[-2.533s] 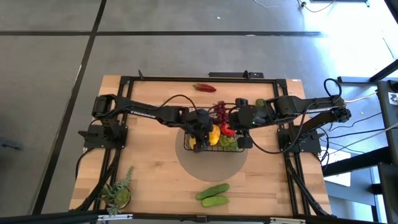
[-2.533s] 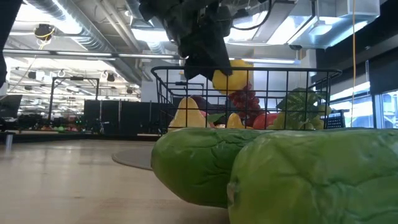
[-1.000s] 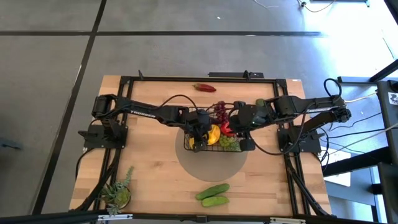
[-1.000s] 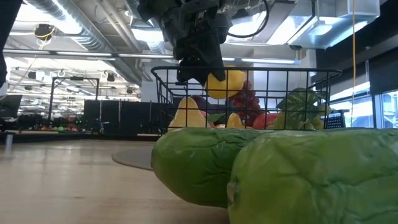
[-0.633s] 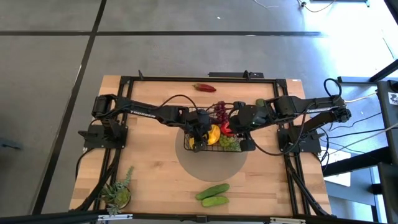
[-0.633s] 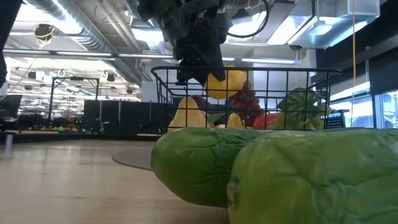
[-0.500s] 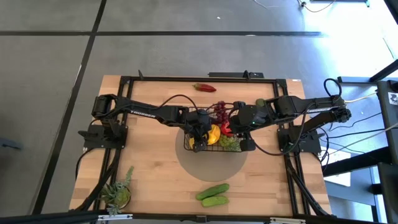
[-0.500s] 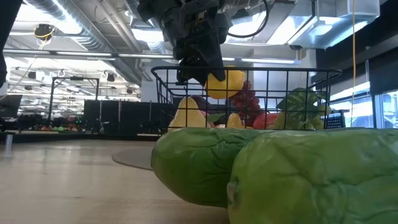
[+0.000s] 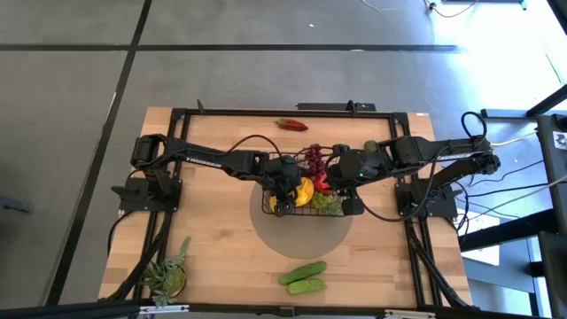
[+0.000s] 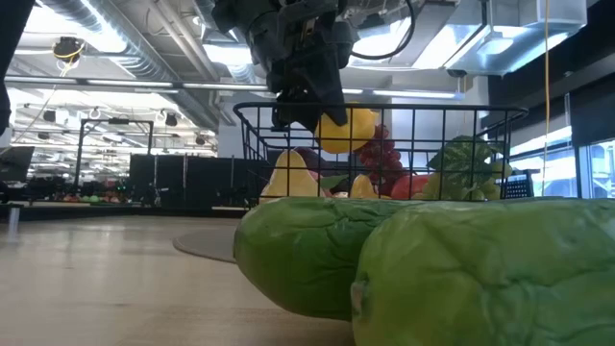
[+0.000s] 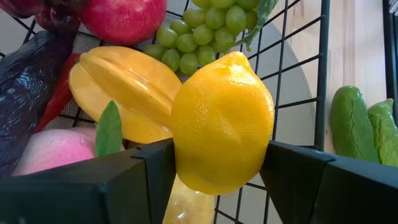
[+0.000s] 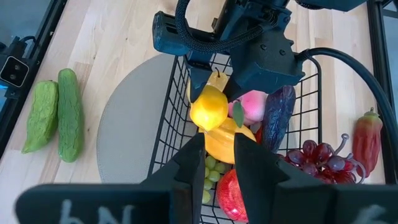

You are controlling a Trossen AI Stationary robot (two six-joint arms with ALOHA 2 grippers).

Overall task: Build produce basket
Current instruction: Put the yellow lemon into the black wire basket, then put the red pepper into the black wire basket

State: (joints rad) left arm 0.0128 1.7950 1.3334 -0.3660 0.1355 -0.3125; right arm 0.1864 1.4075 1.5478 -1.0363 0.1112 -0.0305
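While the left gripper's dark fingers sit flat against both sides of the glossy yellow plastic lemon, it hangs low inside the black wire-mesh basket, over the yellow star-shaped fruit, green grapes and pink peach. The lemon looks light, rigid and slick, so across the fat middle is the right hold; the tapered ends would likely squirt out. The right gripper hovers above the basket, fingers narrow, holding nothing. Two green cucumbers remain on the wooden table, well apart from the basket.
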